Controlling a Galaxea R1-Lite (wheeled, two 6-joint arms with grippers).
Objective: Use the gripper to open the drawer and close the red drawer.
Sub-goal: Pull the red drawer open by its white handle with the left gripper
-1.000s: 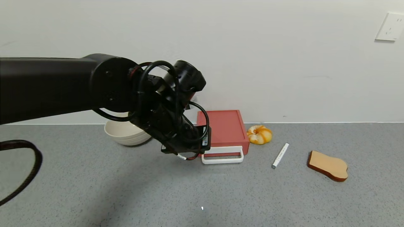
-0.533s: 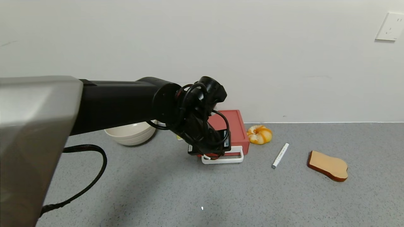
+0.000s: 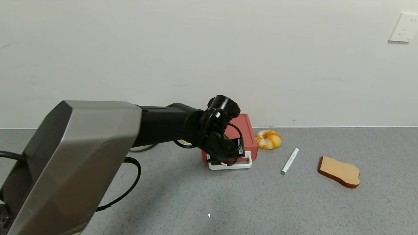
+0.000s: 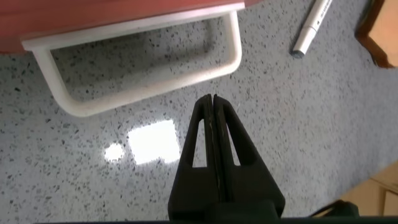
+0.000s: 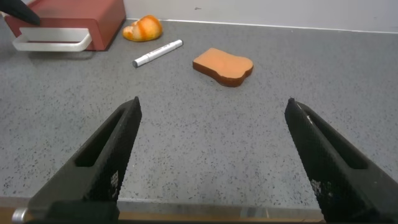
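Observation:
The salmon-red drawer (image 3: 241,129) sits against the back wall with its white loop handle (image 3: 243,164) facing me; it looks pushed in. My left gripper (image 3: 225,160), black with looping cables and a barcode label, hangs low over the drawer's front and covers the left part of the handle. In the left wrist view the left gripper (image 4: 211,99) is shut and empty, its tips just outside the handle's front bar (image 4: 143,84), with the red drawer front (image 4: 93,15) beyond. My right gripper (image 5: 214,104) is open and empty, low near the table's front edge.
An orange bun (image 3: 268,139), a white marker (image 3: 290,161) and a bread slice (image 3: 339,171) lie to the right of the drawer. A beige bowl (image 3: 140,148) is mostly hidden behind my left arm. A wall socket (image 3: 404,27) is at the upper right.
My left arm has reached forward and down. Its gripper moved right from beside the bowl to the drawer's handle. The drawer and the other objects have not moved.

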